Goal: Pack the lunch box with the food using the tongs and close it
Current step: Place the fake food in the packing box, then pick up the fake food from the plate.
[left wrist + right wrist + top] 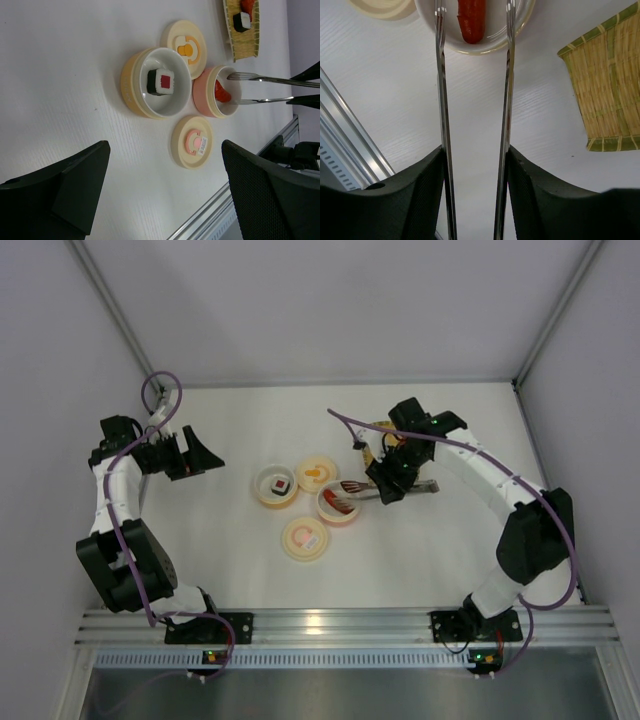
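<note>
My right gripper (388, 485) (475, 155) is half open around the silver tongs (368, 489) (441, 100). Their two arms press against my finger pads and stand spread apart. The tong tips reach over the pink bowl (322, 502) (492, 30) on either side of the red sausage (471, 20) (221, 91), which lies in the bowl. A sushi roll (161, 81) (279, 483) sits in the yellow bowl (131, 85). The woven tray (247, 42) holds another sushi roll (241, 21) and an orange-red piece (247, 4). My left gripper (205, 455) (165, 150) is open at the far left, with nothing in it.
Two round lids lie flat next to the bowls: one with a yellow handle (317, 474) (185, 42), one with a pink handle (305, 538) (192, 142). The woven tray (607, 85) lies behind the tongs, partly under my right arm. An aluminium rail (330, 625) runs along the near edge.
</note>
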Tool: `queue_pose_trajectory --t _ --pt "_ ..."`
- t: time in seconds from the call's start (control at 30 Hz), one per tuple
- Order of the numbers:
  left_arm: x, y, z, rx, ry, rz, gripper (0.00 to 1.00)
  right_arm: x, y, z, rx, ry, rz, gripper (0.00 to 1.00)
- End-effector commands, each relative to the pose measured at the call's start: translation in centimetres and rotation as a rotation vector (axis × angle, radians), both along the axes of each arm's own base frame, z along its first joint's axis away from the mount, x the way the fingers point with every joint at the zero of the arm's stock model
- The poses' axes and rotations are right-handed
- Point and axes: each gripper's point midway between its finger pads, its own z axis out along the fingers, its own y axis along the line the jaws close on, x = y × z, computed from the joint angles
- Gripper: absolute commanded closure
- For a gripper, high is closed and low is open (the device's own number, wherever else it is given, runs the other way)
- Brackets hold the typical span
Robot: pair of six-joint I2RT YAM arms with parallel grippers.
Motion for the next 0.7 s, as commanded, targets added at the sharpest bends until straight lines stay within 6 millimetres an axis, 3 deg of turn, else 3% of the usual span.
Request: queue_pose_trajectory --t 0.0,0.3,0.43,0.53,0.67 --pt "0.2 0.0 0.2 0.000 -0.037 -0.019 0.02 0.8 1.2 2.8 0.059 -0.060 0.017 0.51" --pt "0.2 -0.1 0.5 -0.001 -0.044 -0.021 0.02 1.2 2.1 5.2 0.119 -0.079 0.003 0.53" --pt "0.2 0.0 0.7 0.014 -0.059 -0.025 0.02 2.5 1.7 7.0 0.158 -0.099 -0.056 0.54" --pt "0.0 0.1 0.8 0.036 -0.068 -0.024 0.02 3.9 0.1 7.7 0.155 -0.106 -0.130 0.55" --pt "-0.1 0.1 0.8 0.039 -0.066 -0.026 0.02 6.7 -4.0 7.7 0.095 -0.152 -0.294 0.55"
